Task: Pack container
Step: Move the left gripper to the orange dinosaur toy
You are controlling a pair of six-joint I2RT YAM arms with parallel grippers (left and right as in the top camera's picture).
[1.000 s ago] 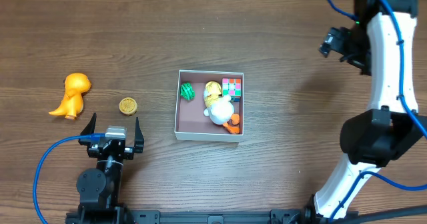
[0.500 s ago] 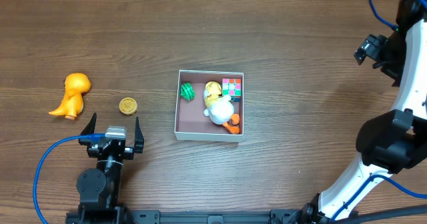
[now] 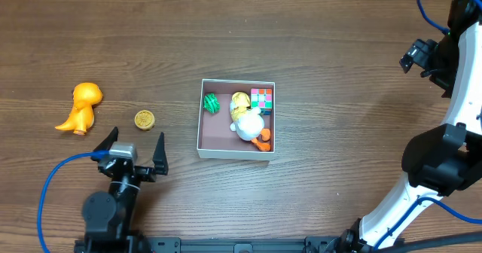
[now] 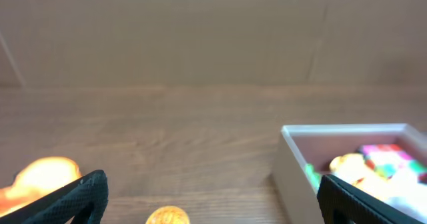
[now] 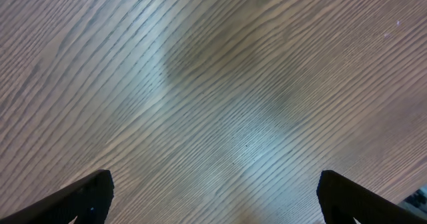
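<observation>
The container [image 3: 199, 125], a square white-walled box with a pink-brown floor, sits mid-table and holds a green toy [image 3: 211, 102], a yellow-and-white duck [image 3: 245, 119] and a colour cube [image 3: 261, 98]. An orange dinosaur [image 3: 80, 107] and a small gold disc [image 3: 144, 120] lie on the wood to its left. My left gripper [image 3: 137, 137] stands open just below the disc, nothing between its fingers. The left wrist view shows the container's wall [image 4: 293, 161], the gold disc [image 4: 167, 217] and the dinosaur [image 4: 39, 177] ahead of the open left gripper [image 4: 213, 184]. My right gripper [image 3: 413, 56] hangs open at the far right; the right gripper [image 5: 217, 184] sees only bare wood.
A blue cable [image 3: 53, 185] loops from the left arm near the front-left edge. The right arm's white links [image 3: 437, 163] rise along the right side of the table.
The right arm swung from upper right further right, then held still. The left gripper has turned slightly clockwise and shifted a little to the right.
</observation>
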